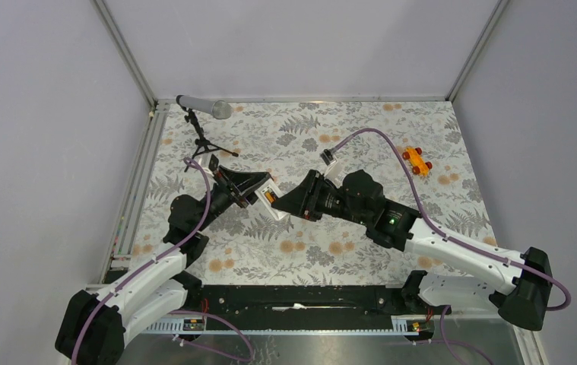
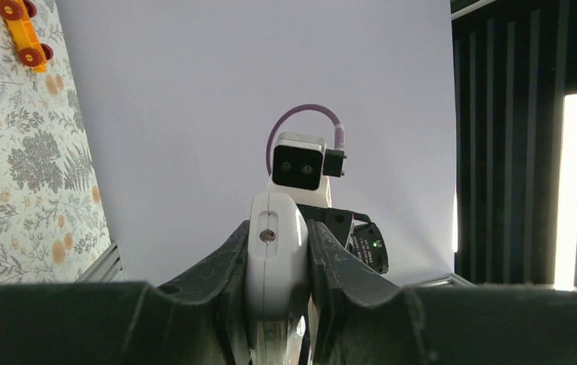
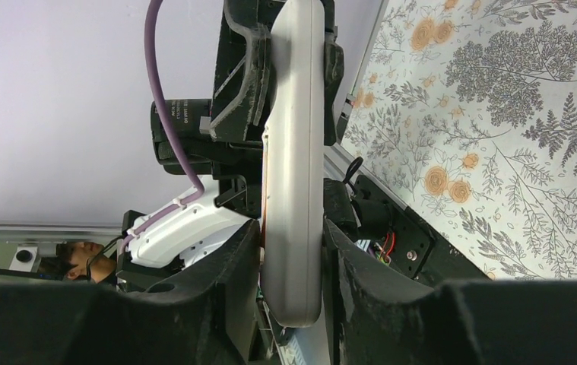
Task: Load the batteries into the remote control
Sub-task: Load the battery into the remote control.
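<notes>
The white remote control [image 1: 264,199] hangs above the table's middle, held at one end. My left gripper [image 1: 252,193] is shut on one end; in the left wrist view the remote's rounded end [image 2: 274,258] sits clamped between the fingers [image 2: 224,266]. My right gripper [image 1: 280,204] is part open around the other end; in the right wrist view the remote [image 3: 293,190] runs up from my fingers [image 3: 236,266] to the left gripper. An orange battery [image 1: 268,196] shows in the remote's open face. I cannot see a second battery.
A grey microphone [image 1: 203,109] on a black tripod stands at the back left. An orange toy car [image 1: 416,160] with red wheels lies at the back right, also in the left wrist view [image 2: 23,30]. A metal rail [image 1: 137,190] borders the left edge.
</notes>
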Available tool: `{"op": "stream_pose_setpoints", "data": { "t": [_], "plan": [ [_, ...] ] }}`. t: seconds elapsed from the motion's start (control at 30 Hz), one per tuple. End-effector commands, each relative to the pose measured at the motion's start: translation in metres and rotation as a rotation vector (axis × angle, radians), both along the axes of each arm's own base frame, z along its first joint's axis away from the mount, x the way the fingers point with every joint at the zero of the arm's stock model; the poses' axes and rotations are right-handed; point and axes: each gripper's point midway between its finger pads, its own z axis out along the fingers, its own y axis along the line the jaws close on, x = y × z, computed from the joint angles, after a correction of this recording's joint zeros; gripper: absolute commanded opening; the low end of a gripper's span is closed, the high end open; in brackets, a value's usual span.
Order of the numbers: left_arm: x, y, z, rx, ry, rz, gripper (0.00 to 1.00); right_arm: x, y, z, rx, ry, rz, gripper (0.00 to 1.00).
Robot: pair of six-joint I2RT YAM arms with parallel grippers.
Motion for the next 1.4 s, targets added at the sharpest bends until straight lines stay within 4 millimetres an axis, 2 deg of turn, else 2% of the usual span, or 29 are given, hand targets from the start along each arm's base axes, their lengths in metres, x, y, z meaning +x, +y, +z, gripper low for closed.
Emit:
{"op": "stream_pose_setpoints", "data": {
  "t": [0.0, 0.1, 0.13, 0.23, 0.27, 0.37, 0.47, 0.53, 0.7, 0.8, 1.0, 1.17, 1.37],
  "plan": [
    [-0.017, 0.004, 0.048, -0.072, -0.157, -0.026, 0.00, 0.005, 0.002, 0.006, 0.001, 0.001, -0.007, 0.39],
    [-0.019, 0.004, 0.050, -0.075, -0.169, -0.030, 0.00, 0.007, 0.002, 0.000, -0.021, 0.022, -0.013, 0.37],
    [-0.019, 0.003, 0.049, -0.067, -0.172, -0.033, 0.00, 0.006, 0.002, -0.001, -0.026, 0.025, -0.005, 0.43],
    [-0.020, 0.001, 0.041, -0.016, -0.193, -0.029, 0.00, 0.004, 0.002, 0.005, -0.014, -0.001, 0.018, 0.73],
    [-0.018, 0.000, 0.035, 0.019, -0.193, -0.026, 0.00, 0.003, 0.001, 0.011, -0.001, -0.023, 0.029, 0.78],
    [-0.016, -0.003, 0.023, 0.119, -0.218, -0.027, 0.00, 0.002, -0.001, 0.026, 0.014, -0.092, 0.057, 0.86],
    [-0.018, -0.003, 0.022, 0.172, -0.261, -0.047, 0.00, 0.002, -0.004, 0.025, 0.002, -0.126, 0.094, 0.88],
    [-0.020, -0.004, 0.024, 0.202, -0.293, -0.075, 0.00, 0.000, -0.004, 0.022, -0.002, -0.127, 0.136, 0.85],
    [-0.026, -0.010, 0.027, 0.289, -0.356, -0.143, 0.00, -0.014, 0.002, 0.015, -0.058, -0.213, 0.305, 0.66],
    [-0.027, -0.011, 0.024, 0.343, -0.369, -0.158, 0.00, -0.015, 0.001, 0.008, -0.119, -0.251, 0.338, 0.58],
    [-0.028, -0.013, 0.025, 0.365, -0.383, -0.173, 0.00, -0.012, 0.003, 0.001, -0.147, -0.251, 0.349, 0.48],
    [-0.028, -0.014, 0.023, 0.372, -0.385, -0.185, 0.00, -0.011, 0.002, -0.002, -0.151, -0.252, 0.340, 0.51],
    [-0.027, -0.015, 0.025, 0.364, -0.375, -0.194, 0.00, -0.007, 0.003, -0.017, -0.196, -0.224, 0.334, 0.31]
  ]
}}
